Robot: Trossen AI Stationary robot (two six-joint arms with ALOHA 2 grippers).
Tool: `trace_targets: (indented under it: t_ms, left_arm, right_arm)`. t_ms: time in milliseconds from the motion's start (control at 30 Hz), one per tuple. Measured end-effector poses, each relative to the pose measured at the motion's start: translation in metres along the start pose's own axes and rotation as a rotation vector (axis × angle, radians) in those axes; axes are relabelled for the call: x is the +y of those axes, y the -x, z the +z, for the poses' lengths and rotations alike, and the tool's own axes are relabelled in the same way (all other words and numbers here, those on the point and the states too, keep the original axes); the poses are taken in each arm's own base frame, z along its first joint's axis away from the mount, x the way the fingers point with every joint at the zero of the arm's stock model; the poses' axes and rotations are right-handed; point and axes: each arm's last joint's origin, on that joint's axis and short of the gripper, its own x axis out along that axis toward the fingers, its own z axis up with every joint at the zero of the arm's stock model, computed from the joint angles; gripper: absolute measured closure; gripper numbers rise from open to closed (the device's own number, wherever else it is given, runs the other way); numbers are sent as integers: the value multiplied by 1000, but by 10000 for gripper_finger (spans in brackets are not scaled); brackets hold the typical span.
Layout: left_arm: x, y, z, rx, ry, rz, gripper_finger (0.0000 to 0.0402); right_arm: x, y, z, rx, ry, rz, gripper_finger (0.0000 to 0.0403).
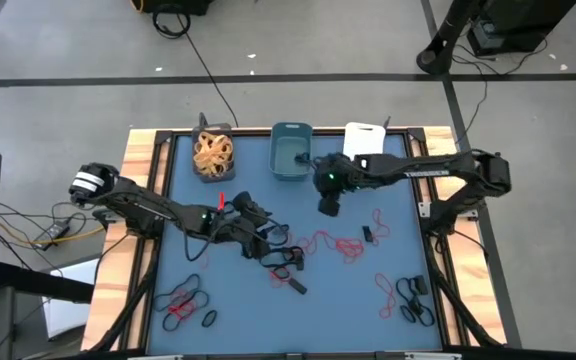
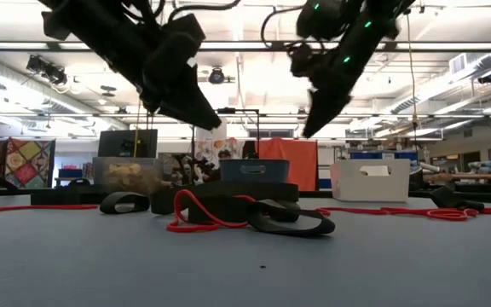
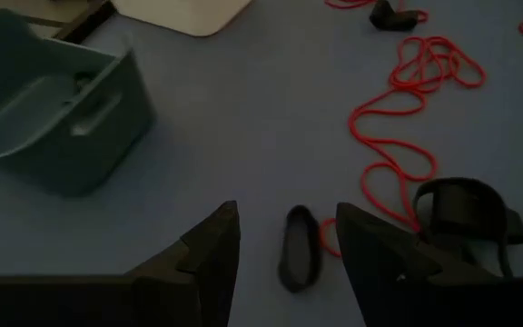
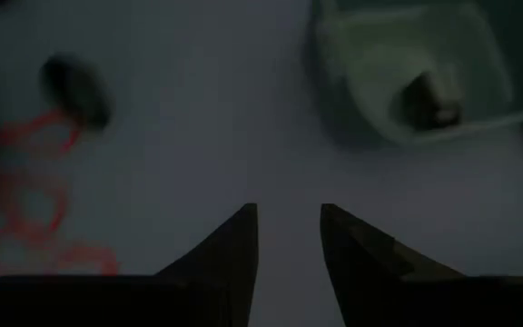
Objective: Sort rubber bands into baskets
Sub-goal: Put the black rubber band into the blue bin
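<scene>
Right now the left claw [image 3: 284, 250] hangs parted and empty over a black rubber band [image 3: 299, 259] mid-tabletop [image 1: 388, 300]. Nearby, the right claw [image 4: 289, 238], parted and empty, hovers just before the teal basket [image 1: 290, 152].

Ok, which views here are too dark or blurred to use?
Right wrist view: dim and soft, the teal-blue basket and red rubber bands smeared. Left wrist view: dim but sharp. Low view: arms silhouetted against bright ceiling lights. High view: evenly lit, clear.
</scene>
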Motion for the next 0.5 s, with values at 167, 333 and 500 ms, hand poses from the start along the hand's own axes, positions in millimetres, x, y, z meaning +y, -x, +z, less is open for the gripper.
trace_targets:
  t_ms: [167, 333, 500]
  left_arm:
    - [-7, -11, -4, -1, 3, -49, 215]
    - [-11, -17, -9, 6, -2, -56, 215]
    - [-15, -23, -10, -23, 16, -67, 215]
  right_arm:
    - [21, 20, -29, 183, 93, 105, 270]
    - [39, 29, -61, 278, 101, 151, 272]
    - [47, 25, -91, 348, 70, 144, 272]
